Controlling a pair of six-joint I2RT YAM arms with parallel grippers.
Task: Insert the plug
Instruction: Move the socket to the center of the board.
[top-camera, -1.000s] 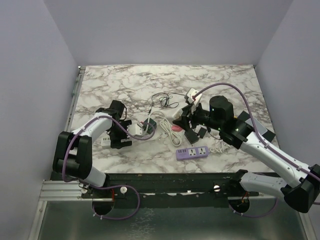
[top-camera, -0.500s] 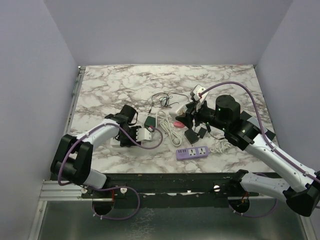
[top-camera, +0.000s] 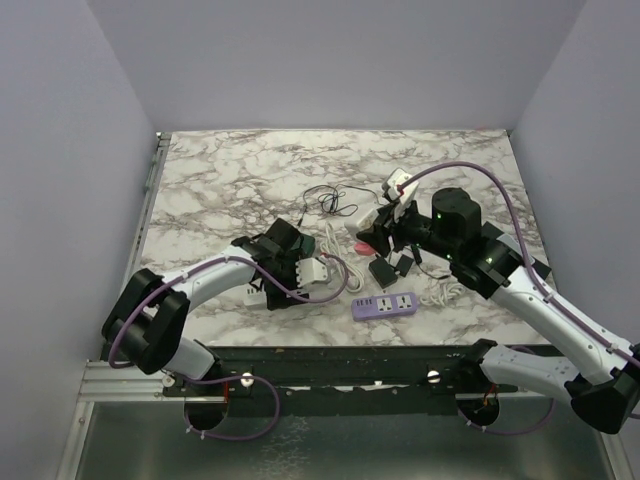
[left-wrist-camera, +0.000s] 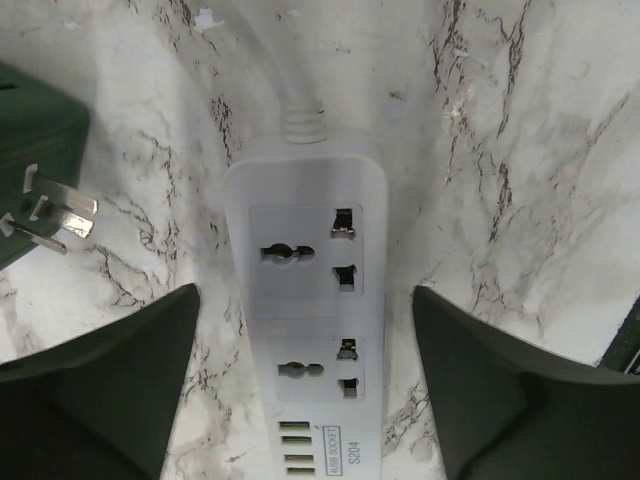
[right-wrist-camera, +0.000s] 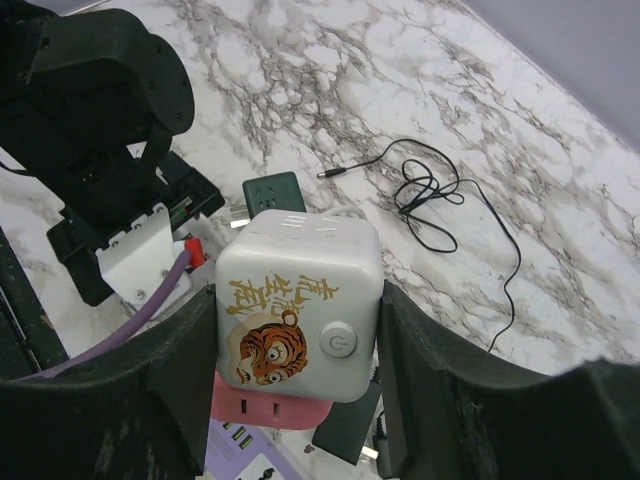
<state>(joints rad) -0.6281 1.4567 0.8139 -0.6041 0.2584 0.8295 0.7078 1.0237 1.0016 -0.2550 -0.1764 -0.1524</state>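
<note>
Rightward across the table (top-camera: 220, 180) since a second ago: left gripper (left-wrist-camera: 305, 300), off the left-hand side and up against the clutter in the middle. Now hovers over the white power strip (left-wrist-camera: 305, 340), fingers (left-wrist-camera: 100, 390) spread apart on either flank, not touching it, holding nothing. Hardly shifts in the last half second: right gripper (right-wrist-camera: 298, 335), clamped on the white tiger cube (right-wrist-camera: 298, 300) and raised over the pink piece (right-wrist-camera: 265, 412). On the marble just beside the strip's left flank: green plug (left-wrist-camera: 40, 200), bare prongs turned toward it, gripped by nothing, in no socket. Prongs under the cube: cannot tell, underside hidden. Reads as just having slid the strip rightward and let go of it; insertion itself looks not yet begun. Room for moving: tight in the middle. Between the grippers, white cord (top-camera: 338, 258), black adapters (top-camera: 385, 270) and purple strip (top-camera: 385, 304), all near one another, with a thin black cable (right-wrist-camera: 430, 190) loose behind. Near edge of the table close to the left gripper, so little slack for dragging the strip toward the bases. Bare marble toward the far wall and at far left, well apart from everything: the safer side for any swing. Worth minding: a knock to the plug on closing over the strip, and a close pass by the left wrist on any descent of the right arm.
</note>
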